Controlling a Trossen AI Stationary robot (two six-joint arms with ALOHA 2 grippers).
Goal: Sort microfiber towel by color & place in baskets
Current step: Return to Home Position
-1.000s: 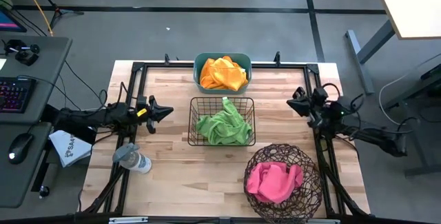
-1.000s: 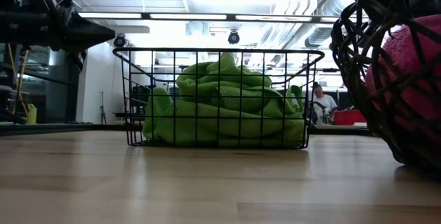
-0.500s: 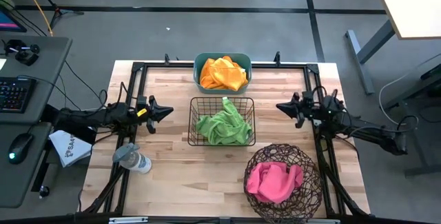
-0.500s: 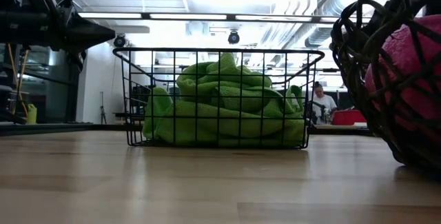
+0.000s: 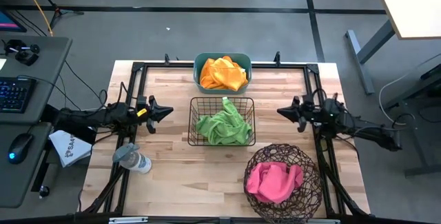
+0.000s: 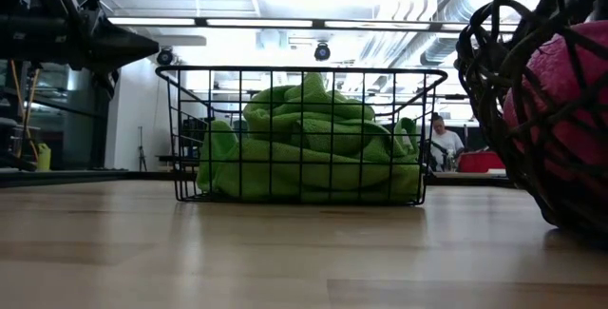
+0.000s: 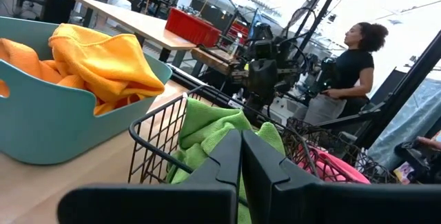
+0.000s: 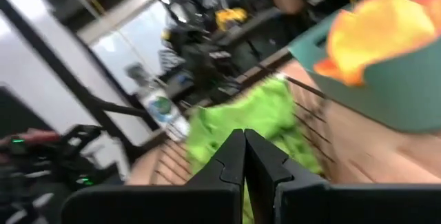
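Well, the towels look sorted: the orange towels (image 5: 222, 73) are heaped in the teal tub (image 5: 198, 64) at the far edge of the table (image 5: 172, 179). The green towels (image 5: 222, 126) fill the black wire basket (image 5: 191, 122) in the middle, and the pink towels (image 5: 273, 180) sit bunched in the round twig basket (image 5: 306, 156) at the near right corner. None of those piles has shifted over the last second, and no cloth lies loose on the wood.

What has changed is the right arm. A second ago it was angled slightly towards the far side. Since then the right gripper (image 5: 281, 111) has swung round and now points level at the wire basket from the table's right edge, well apart from it. Its wrist view shows the two fingers pressed together with nothing between them.

The left gripper (image 5: 168, 112) has not budged; it mirrors the other from the left edge, also shut tight and empty, aimed at the same basket without touching it.

To my eye the sorting is done, and this last small swing is the right arm settling into its rest pose to match the left. A clear bottle (image 5: 131, 158) with a grey lid stands by the left frame, untouched. In the left wrist view a person (image 7: 348, 69) stands across the room, away from the table.
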